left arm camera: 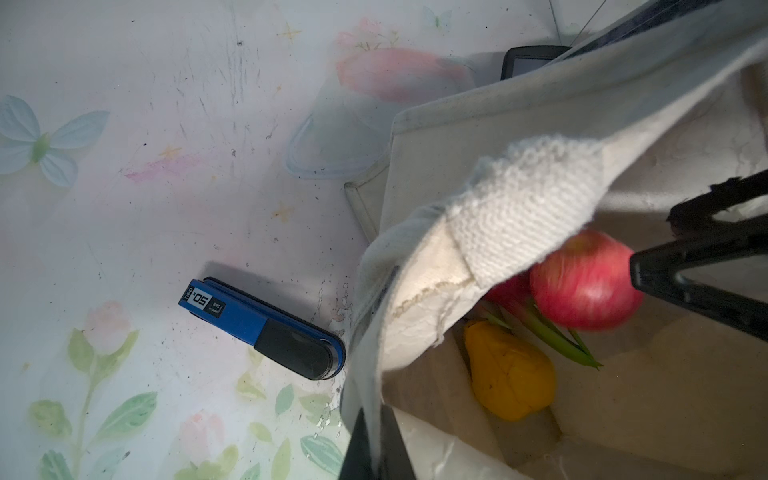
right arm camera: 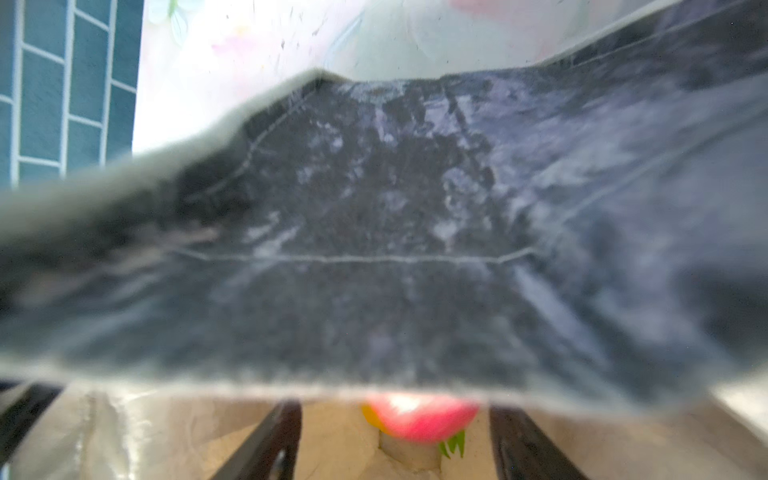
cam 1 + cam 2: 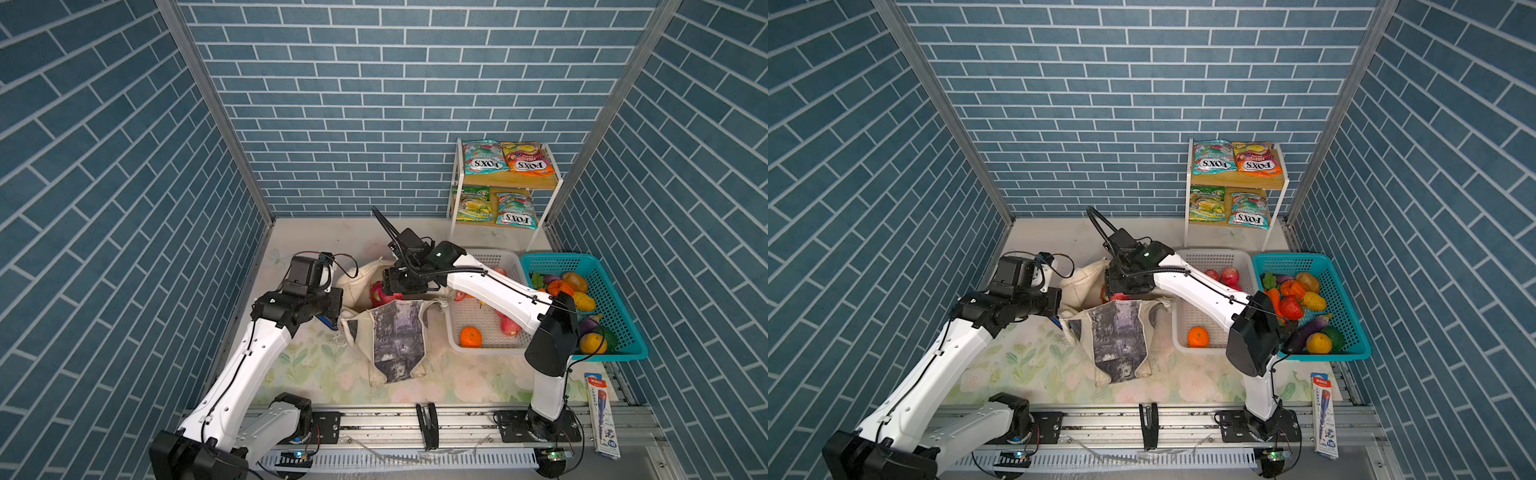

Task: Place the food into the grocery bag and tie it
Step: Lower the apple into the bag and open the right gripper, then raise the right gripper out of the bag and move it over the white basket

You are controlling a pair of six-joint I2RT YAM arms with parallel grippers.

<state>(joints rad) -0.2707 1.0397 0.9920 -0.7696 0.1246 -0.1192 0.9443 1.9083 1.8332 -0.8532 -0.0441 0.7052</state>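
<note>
Bag partly filled: some food is in, much is left, nothing is tied.

The grocery bag [image 3: 397,336] stands open in the middle of the worktop. The left gripper [image 1: 376,440] is closed on its rim and holds the mouth up. Inside I see a yellow fruit [image 1: 511,374] and a pink dragon fruit [image 3: 379,293]. The right gripper [image 2: 395,432] hangs over the mouth with jaws apart; a red apple [image 1: 582,286] lies between its fingers, blurred, and it looks free of them. More fruit is in the white basket [image 3: 490,351] and the teal basket [image 3: 619,307] at the right edge. Candy packets [image 3: 484,157] are on the shelf [image 3: 511,183] in the far right corner.
</note>
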